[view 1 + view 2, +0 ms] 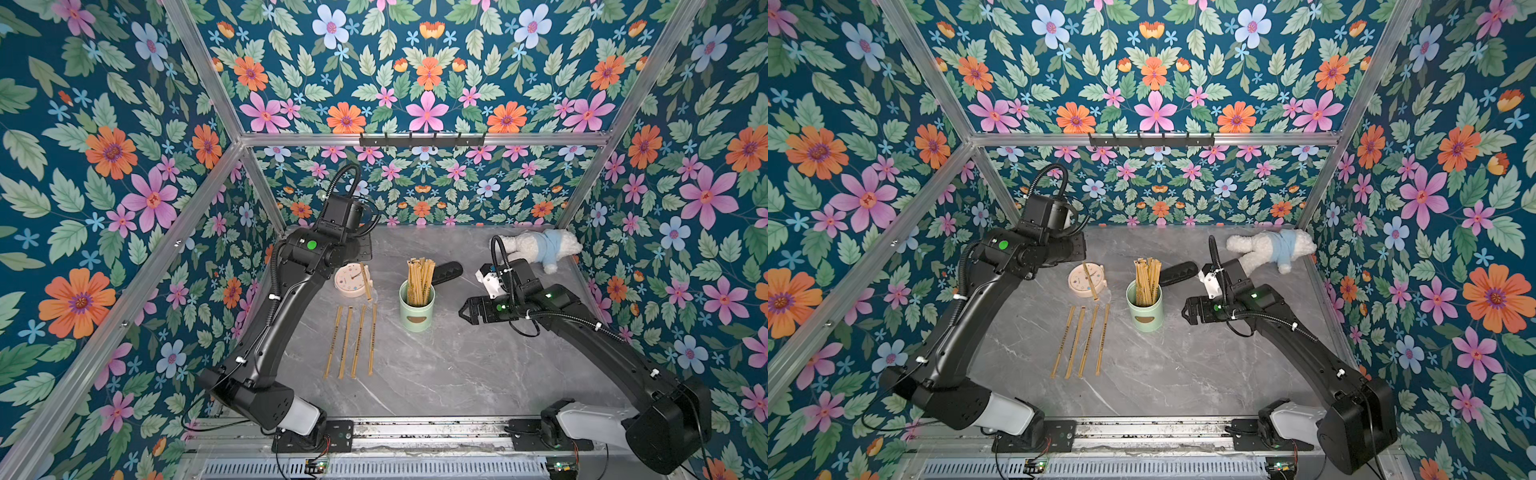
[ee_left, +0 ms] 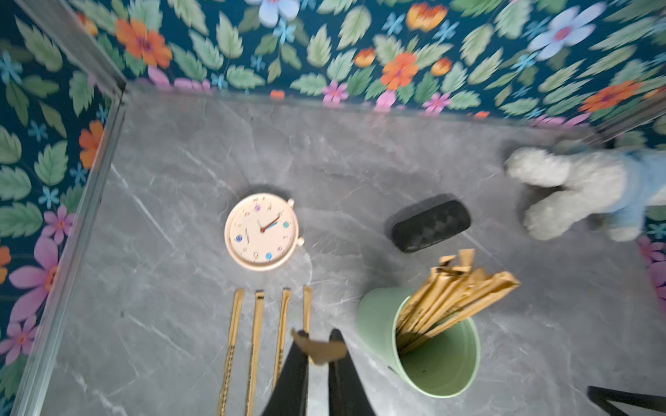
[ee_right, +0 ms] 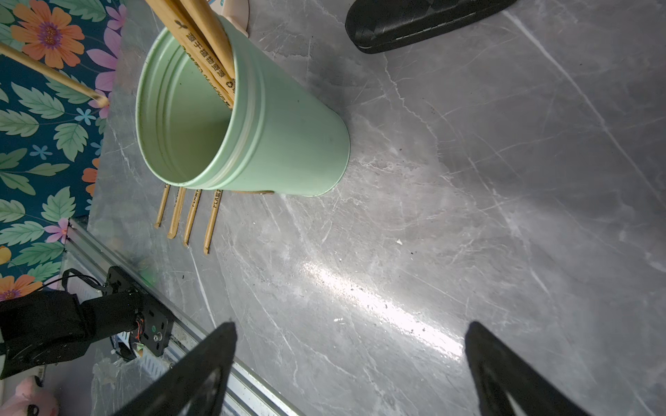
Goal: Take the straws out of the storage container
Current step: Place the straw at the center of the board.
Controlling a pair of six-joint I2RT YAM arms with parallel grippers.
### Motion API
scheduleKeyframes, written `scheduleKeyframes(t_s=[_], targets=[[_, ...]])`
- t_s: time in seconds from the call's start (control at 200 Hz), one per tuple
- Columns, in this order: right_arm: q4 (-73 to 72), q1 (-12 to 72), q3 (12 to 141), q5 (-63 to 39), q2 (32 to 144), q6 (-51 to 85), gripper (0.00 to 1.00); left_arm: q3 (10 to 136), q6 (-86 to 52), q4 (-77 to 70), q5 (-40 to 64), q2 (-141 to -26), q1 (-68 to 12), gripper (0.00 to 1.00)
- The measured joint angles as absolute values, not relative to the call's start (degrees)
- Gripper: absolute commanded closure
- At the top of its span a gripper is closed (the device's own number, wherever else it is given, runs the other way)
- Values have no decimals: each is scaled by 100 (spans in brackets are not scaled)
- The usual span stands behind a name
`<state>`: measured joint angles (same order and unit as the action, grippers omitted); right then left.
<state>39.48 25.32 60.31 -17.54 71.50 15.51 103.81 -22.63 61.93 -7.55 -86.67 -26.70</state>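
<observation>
Above bench [image 1: 457, 365] left of storage container [image 1: 417, 309], left tool [image 2: 318, 342] pinches one straw [image 1: 365, 282]; lower flat beside four laid straws [image 1: 352, 345], parallel, then release. Remaining straws [image 1: 419, 278] stand in container; right tool [image 3: 351, 335] gapes empty

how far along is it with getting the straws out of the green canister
Done: four straws lie side by side on the table, out of the storage container. In hand: the left gripper is shut on a fifth straw, lifted clear near the clock. Left: a bundle of straws stands in the container; the right gripper is open and empty beside it.
</observation>
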Motion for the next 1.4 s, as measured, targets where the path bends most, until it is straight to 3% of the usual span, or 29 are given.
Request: scheduleKeyframes(t_s=[0.445, 0.785, 1.4], targets=[[3948, 2532, 6031, -1756, 7205, 1551, 1, 9756, -2036, 6600, 663, -10315, -2582, 86], [3946, 2532, 6031, -1754, 7303, 1551, 1, 9277, -1789, 6573, 1376, -10825, -2589, 86], [3927, 2532, 6031, -1754, 7308, 1551, 1, 8892, -1791, 6062, 1507, -11312, -2652, 80]])
